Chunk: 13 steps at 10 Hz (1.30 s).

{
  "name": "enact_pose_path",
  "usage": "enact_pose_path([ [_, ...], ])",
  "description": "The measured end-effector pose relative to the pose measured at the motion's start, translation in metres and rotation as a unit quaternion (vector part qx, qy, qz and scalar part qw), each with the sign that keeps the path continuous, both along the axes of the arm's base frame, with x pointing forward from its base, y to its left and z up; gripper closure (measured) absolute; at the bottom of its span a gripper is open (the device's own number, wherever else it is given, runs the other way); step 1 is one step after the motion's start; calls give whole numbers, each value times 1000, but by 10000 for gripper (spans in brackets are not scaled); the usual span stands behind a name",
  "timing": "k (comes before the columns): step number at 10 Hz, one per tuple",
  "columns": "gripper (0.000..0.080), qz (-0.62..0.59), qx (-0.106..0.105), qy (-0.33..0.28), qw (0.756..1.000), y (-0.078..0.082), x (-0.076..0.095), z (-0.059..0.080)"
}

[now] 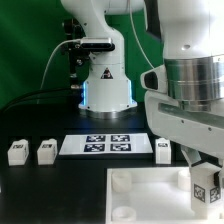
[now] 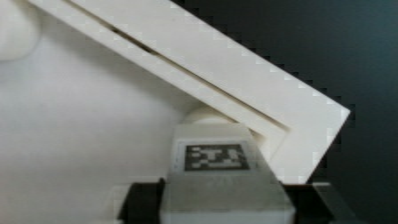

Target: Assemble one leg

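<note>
Leg (image 1: 205,186) held in gripper (image 1: 204,172) at ext. view's right, over the near-right corner of the tabletop (image 1: 150,190); tag face toward camera. Long axis looks roughly vertical, lower end at or just above the board, contact can't be told from ext. view. In wrist view the leg (image 2: 217,150) sits between the dark fingers (image 2: 139,203), tag facing the lens, far end pointing at the tabletop (image 2: 107,130) corner, right against the rim edge; whether it's seated in a socket not visible. Gripper (image 2: 217,205) clamped on leg, fingers tight to both sides. Round corner socket (image 1: 121,180) on the tabletop's far-left corner in ext. view. Three more legs lie loose on the black table (image 1: 40,190): two at ext. view's left (image 1: 17,151) (image 1: 46,151), one (image 1: 163,149) just right of the marker board (image 1: 105,144). Marker board flat, between them, in front of the arm base (image 1: 105,85).
</note>
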<state>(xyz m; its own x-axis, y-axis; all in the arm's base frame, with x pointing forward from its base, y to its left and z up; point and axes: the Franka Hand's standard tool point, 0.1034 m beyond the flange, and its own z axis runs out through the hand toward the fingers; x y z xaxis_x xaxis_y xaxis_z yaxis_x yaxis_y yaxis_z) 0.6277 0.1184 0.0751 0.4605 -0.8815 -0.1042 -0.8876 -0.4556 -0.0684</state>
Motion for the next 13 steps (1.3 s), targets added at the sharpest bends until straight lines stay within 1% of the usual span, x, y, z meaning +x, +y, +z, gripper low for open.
enact_pose_path([
  [2, 504, -120, 7, 14, 993, 1, 1, 0],
  [3, 504, -188, 11, 18, 982, 0, 3, 0],
  [4, 504, -314, 21, 28, 949, 4, 6, 0],
  [5, 504, -391, 31, 32, 919, 7, 9, 0],
  [6, 502, -430, 33, 30, 902, 10, 10, 1],
  [7, 499, -440, 40, 17, 897, 12, 10, 2],
  [10, 496, -435, 28, 1, 900, 15, 7, 2],
  [12, 496, -422, 28, -2, 906, 15, 7, 1],
  [13, 279, -421, 28, -2, 907, 15, 7, 1],
])
